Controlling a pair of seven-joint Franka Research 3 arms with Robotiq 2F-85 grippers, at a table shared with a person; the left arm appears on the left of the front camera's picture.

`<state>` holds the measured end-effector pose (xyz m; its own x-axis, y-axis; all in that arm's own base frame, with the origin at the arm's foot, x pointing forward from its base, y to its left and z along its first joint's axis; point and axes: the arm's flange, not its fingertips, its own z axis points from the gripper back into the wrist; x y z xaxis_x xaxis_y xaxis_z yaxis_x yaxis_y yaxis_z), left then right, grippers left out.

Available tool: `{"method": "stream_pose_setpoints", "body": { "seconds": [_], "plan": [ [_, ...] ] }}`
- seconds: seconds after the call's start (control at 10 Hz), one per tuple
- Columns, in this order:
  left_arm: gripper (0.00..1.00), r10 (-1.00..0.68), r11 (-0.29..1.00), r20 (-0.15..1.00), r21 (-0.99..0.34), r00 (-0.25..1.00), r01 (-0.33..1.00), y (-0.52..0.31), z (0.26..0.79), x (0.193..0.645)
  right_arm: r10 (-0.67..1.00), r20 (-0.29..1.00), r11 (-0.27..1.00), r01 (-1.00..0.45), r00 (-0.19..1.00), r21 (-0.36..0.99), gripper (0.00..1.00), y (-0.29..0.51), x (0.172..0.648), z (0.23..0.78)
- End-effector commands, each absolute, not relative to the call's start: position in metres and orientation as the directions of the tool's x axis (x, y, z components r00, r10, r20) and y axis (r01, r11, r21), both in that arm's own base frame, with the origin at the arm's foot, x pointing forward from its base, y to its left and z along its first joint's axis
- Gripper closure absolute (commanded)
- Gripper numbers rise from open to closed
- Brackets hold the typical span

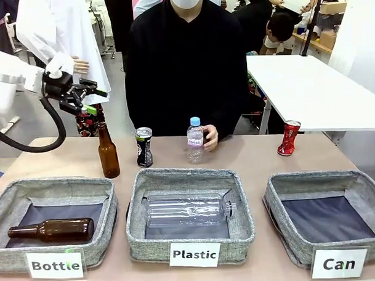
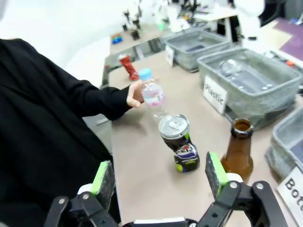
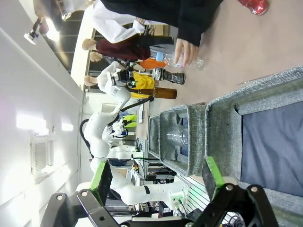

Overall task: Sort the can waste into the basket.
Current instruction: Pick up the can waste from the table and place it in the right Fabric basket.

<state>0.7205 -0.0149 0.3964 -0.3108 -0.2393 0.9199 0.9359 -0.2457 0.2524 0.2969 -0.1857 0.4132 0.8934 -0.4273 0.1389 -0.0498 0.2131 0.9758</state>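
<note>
The black can [image 1: 144, 146] with a silver top stands upright at the table's far middle. The red can [image 1: 289, 137] stands tilted at the far right edge. The grey "Can" basket [image 1: 277, 206] sits front right with nothing in it. My left gripper [image 1: 97, 102] hovers open above the far left, behind a brown bottle. In the left wrist view the gripper [image 2: 159, 176] is open, with the black can [image 2: 177, 142] below and ahead of it and the red can [image 2: 128, 66] far off. My right gripper [image 3: 157, 175] is open off to the right of the Can basket [image 3: 255, 90].
A person's hand [image 1: 210, 136] holds a small clear plastic bottle [image 1: 195, 140] beside the black can. An upright brown bottle [image 1: 108, 152] stands left of that can. The Plastic basket [image 1: 134, 210] holds a clear bottle. The Bottle basket [image 1: 5, 205] holds a lying brown bottle.
</note>
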Motion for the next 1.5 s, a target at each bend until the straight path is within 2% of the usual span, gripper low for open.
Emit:
{"method": "stream_pose_setpoints", "body": {
  "seconds": [0.0, 0.7, 1.2, 1.4],
  "plan": [
    [0.00, -0.285, -0.340, 0.921, 0.163, -0.267, 0.926, -0.031, 0.393, 0.756, -0.425, 0.163, 0.213, -0.077, 0.890, 0.974, 0.00, -0.187, 0.297, 0.414],
    [0.00, -0.382, -0.475, 0.908, -0.032, -0.173, 0.879, -0.095, 0.351, 0.763, -0.425, 0.163, 0.213, -0.077, 0.890, 0.974, 0.00, -0.187, 0.297, 0.414],
    [0.00, -0.396, -0.485, 0.902, -0.047, -0.172, 0.873, -0.113, 0.339, 0.763, -0.425, 0.163, 0.213, -0.077, 0.890, 0.974, 0.00, -0.187, 0.297, 0.414],
    [0.00, -0.354, -0.449, 0.918, -0.001, -0.176, 0.894, -0.093, 0.355, 0.767, -0.425, 0.163, 0.213, -0.077, 0.890, 0.974, 0.00, -0.187, 0.297, 0.414]
  ]
}}
